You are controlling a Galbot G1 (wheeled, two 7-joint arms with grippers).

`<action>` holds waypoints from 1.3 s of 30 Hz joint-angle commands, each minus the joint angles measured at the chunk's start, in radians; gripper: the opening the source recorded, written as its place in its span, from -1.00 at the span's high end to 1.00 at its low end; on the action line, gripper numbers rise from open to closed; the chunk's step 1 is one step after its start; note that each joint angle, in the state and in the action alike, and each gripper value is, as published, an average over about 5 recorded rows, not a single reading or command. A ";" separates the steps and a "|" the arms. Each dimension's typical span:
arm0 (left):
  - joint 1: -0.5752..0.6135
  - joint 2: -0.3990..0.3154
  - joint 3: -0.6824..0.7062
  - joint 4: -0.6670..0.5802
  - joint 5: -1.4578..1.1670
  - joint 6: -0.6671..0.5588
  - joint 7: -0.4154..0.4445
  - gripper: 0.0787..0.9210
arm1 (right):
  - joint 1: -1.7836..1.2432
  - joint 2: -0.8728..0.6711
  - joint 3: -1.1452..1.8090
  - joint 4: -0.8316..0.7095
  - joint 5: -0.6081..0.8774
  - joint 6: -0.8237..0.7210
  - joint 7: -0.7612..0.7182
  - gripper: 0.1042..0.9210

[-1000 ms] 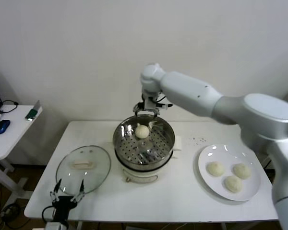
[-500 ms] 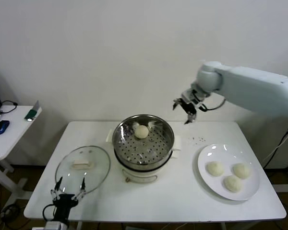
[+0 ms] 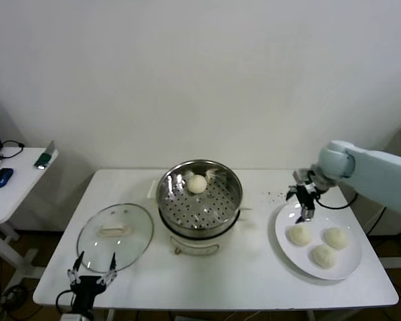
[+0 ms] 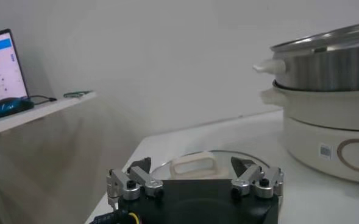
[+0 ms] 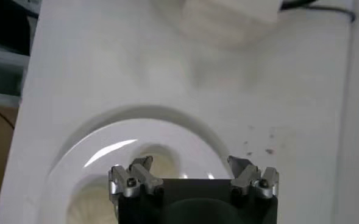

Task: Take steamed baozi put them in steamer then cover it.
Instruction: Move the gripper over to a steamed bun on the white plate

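One baozi (image 3: 198, 183) in the steamer (image 3: 200, 198), three on the plate (image 3: 289, 251) beneath the right gripper (image 3: 303, 202), spread.

On the white table (image 3: 254, 281) one bun (image 3: 198, 184) lay inside the steel steamer (image 3: 200, 200). Three more buns (image 3: 319, 244) sat on the white plate (image 3: 291, 257) to its right, where the right gripper (image 3: 302, 199) hung open just above the plate's rim. The glass lid (image 3: 115, 232) rested flat near the open left gripper (image 3: 91, 274) at the table's front edge.

plate (image 5: 167, 131): cut off by edge | bun (image 5: 88, 204): mostly hidden
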 commanded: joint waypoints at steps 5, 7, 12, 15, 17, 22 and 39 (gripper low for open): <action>0.009 -0.007 -0.002 0.008 0.004 -0.002 0.001 -0.77 | -0.222 -0.003 0.154 -0.091 -0.086 -0.019 0.004 -0.76; 0.009 -0.008 -0.002 0.009 0.005 -0.002 0.001 -0.77 | -0.225 0.006 0.156 -0.098 -0.088 -0.017 0.005 -0.76; 0.006 -0.011 -0.003 0.011 0.006 -0.001 0.000 -0.77 | -0.235 0.032 0.171 -0.126 -0.114 0.001 0.009 -0.76; 0.006 -0.011 -0.002 0.014 0.007 -0.003 0.000 -0.77 | -0.235 0.047 0.173 -0.136 -0.122 0.005 0.011 -0.76; 0.006 -0.011 -0.001 0.016 0.009 -0.004 -0.001 -0.77 | -0.234 0.052 0.170 -0.138 -0.122 0.005 0.010 -0.76; 0.009 -0.009 -0.004 0.016 0.006 -0.006 -0.002 -0.77 | -0.232 0.051 0.167 -0.141 -0.120 0.006 0.006 -0.73; 0.010 -0.003 -0.001 0.011 0.006 -0.004 0.003 -0.77 | 0.002 0.044 0.028 -0.086 0.021 -0.002 0.006 -0.41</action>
